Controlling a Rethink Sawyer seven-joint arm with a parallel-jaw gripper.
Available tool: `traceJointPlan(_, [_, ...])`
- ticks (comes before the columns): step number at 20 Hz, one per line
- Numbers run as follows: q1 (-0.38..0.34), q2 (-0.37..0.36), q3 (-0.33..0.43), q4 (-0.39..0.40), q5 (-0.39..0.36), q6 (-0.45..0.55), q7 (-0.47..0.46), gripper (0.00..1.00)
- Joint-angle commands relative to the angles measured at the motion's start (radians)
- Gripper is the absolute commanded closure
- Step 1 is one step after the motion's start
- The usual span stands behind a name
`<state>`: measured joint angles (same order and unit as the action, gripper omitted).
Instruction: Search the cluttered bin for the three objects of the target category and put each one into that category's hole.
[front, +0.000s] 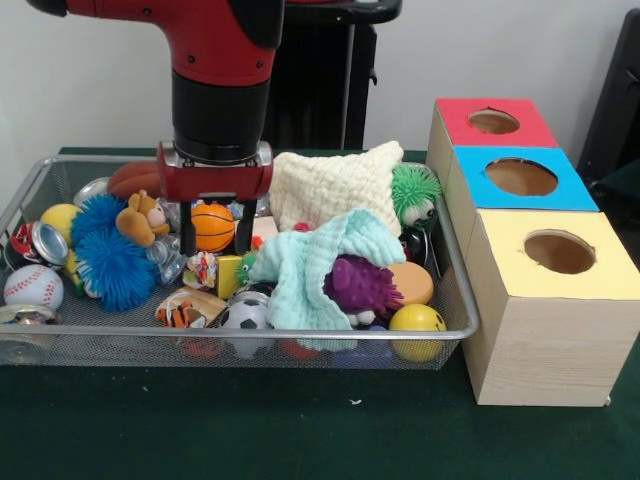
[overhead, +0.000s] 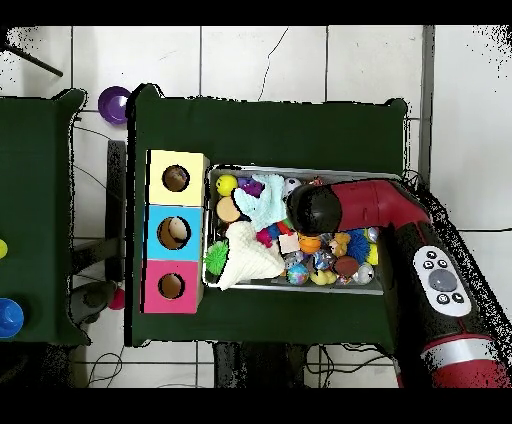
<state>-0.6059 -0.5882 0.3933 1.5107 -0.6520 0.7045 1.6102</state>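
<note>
A wire mesh bin (front: 462, 300) holds mixed toys, balls, cloths and cans. My gripper (front: 214, 248) reaches straight down into its middle, its open fingers in front of a small orange basketball (front: 212, 225), which shows through the gap between them. Other balls lie about: a baseball (front: 33, 286) at the left, a small soccer ball (front: 246, 312) at the front, a yellow ball (front: 417, 320) at the front right. In the overhead view the arm's head (overhead: 312, 210) hides the gripper, and the orange basketball (overhead: 310, 243) shows beside it.
Three wooden boxes stand right of the bin, with a red-topped hole (front: 493, 121), a blue-topped hole (front: 521, 177) and a yellow-topped hole (front: 559, 251). A cream cloth (front: 330, 185), a mint cloth (front: 320, 265), blue spiky balls (front: 115, 265) and a teddy (front: 143, 218) crowd the gripper.
</note>
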Motion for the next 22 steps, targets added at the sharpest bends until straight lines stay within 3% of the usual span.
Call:
traceJointPlan(1, [0.015, 0.041, -0.043, -0.009, 0.01, 0.229, -0.09, 0.0])
traceJointPlan(14, [0.014, 0.051, -0.018, -0.041, -0.008, 0.317, -0.106, 0.0])
traceJointPlan(17, [0.014, 0.062, -0.015, -0.042, -0.016, 0.274, -0.08, 0.0])
traceJointPlan(22, [0.013, 0.1, -0.009, -0.059, -0.064, 0.109, -0.029, 0.0])
